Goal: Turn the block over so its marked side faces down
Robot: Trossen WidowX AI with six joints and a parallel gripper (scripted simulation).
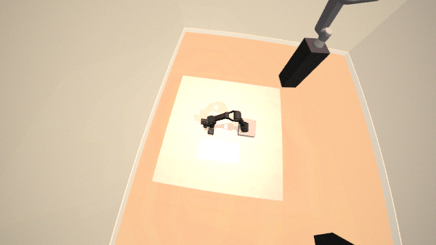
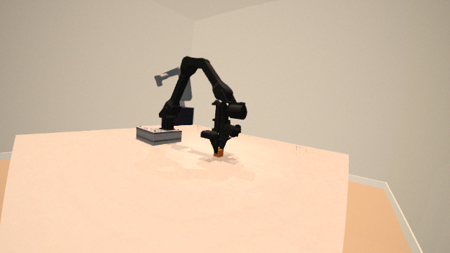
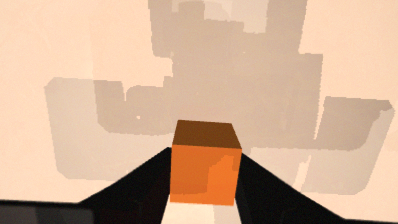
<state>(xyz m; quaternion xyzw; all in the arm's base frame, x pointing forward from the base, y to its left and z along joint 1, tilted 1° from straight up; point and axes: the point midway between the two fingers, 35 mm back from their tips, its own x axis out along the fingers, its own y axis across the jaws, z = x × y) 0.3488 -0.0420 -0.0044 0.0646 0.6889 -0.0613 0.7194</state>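
Observation:
A small orange block [image 2: 219, 154] [image 3: 200, 177] is at the table [image 2: 105, 211] [image 1: 177, 163] surface, upright and square in the wrist view. One visible face is bright orange, the other dark brown in shade. No mark can be made out on either, and the other faces are hidden. My gripper [image 2: 218, 150] [image 3: 203, 157] points down, with its black fingers against the block's left and right sides. It is shut on the block. Any gap under the block cannot be told. In the top view the block cannot be made out.
The arm's grey base box [image 2: 166, 137] [image 1: 251, 132] stands on the table behind the gripper. A black pillar [image 1: 301, 64] with a grey arm on it stands beyond the table's corner. Another black object [image 1: 330, 239] shows at the bottom edge of the top view.

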